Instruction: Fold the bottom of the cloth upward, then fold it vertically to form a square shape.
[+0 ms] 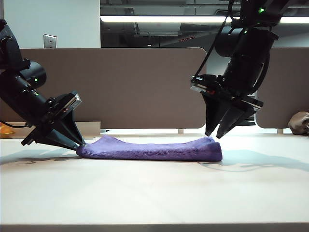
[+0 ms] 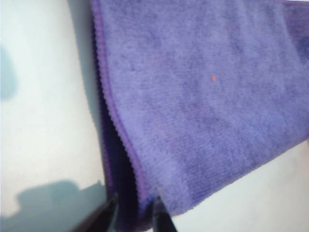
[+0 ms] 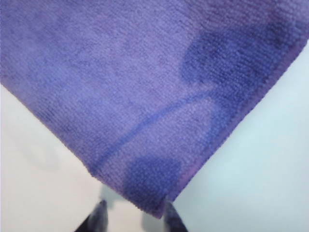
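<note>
The purple cloth (image 1: 154, 147) lies folded in a long flat strip on the white table (image 1: 154, 193). My left gripper (image 1: 82, 144) is low at the strip's left end. In the left wrist view the left gripper (image 2: 136, 215) stands open, and the loose doubled edge of the cloth (image 2: 203, 96) lies uncompressed between its fingers. My right gripper (image 1: 216, 134) points down just over the strip's right end. In the right wrist view the right gripper (image 3: 134, 215) is open, and a corner of the cloth (image 3: 120, 72) reaches one fingertip (image 3: 170, 217).
A tan partition (image 1: 145, 87) runs along the back of the table. A grey-beige lump (image 1: 300, 123) sits at the far right by the partition, and something orange (image 1: 5, 129) shows at the far left edge.
</note>
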